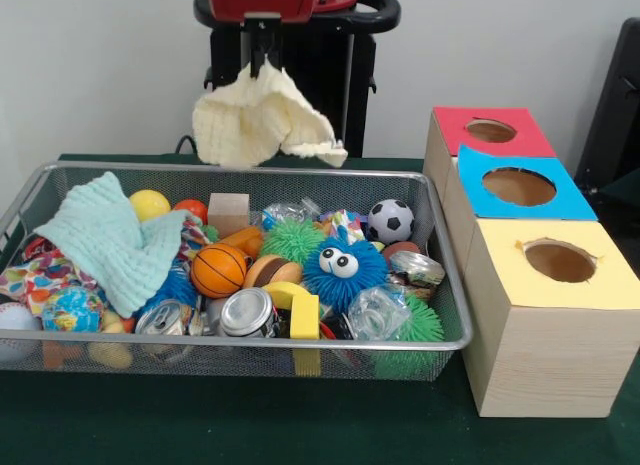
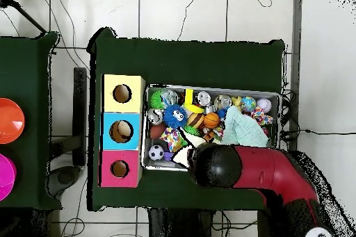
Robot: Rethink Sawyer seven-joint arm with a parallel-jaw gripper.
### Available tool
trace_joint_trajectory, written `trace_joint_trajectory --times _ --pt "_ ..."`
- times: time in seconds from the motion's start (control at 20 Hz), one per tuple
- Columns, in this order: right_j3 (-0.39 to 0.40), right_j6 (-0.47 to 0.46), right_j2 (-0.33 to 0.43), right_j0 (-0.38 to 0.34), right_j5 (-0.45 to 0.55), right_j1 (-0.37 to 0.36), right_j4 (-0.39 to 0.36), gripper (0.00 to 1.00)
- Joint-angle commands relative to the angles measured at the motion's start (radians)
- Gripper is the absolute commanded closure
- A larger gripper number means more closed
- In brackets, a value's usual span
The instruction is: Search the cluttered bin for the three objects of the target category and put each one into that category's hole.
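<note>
Overhead, the hand (image 1: 262,57) pinches a pale yellow cloth (image 1: 262,120) above the wire bin (image 1: 455,285), best carried well clear of the rim toward the boxes' holes (image 1: 518,186).

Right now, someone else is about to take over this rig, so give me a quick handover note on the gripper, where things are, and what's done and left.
Gripper: shut on the pale yellow cloth, held up in the air above the far side of the wire bin.
A mint green cloth lies in the bin at its end away from the boxes, on top of the clutter.
Three boxes stand beside the bin: red hole, blue hole, yellow hole. Nothing shows inside them.
Done: one cloth lifted out.
Left: drop it in its hole, then get the green cloth; a third cloth, multicoloured, is visible beneath it.
</note>
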Motion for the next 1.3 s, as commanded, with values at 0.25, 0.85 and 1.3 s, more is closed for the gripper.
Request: trace_joint_trajectory --times 0.25,0.85,1.3 --pt "0.035 -0.043 0.053 0.021 0.112 -0.107 0.084 1.00" --pt "-0.041 -0.034 0.093 0.025 -0.039 0.059 0.055 1.00" --pt "-0.041 0.056 0.075 0.091 -0.081 0.074 0.039 1.00"
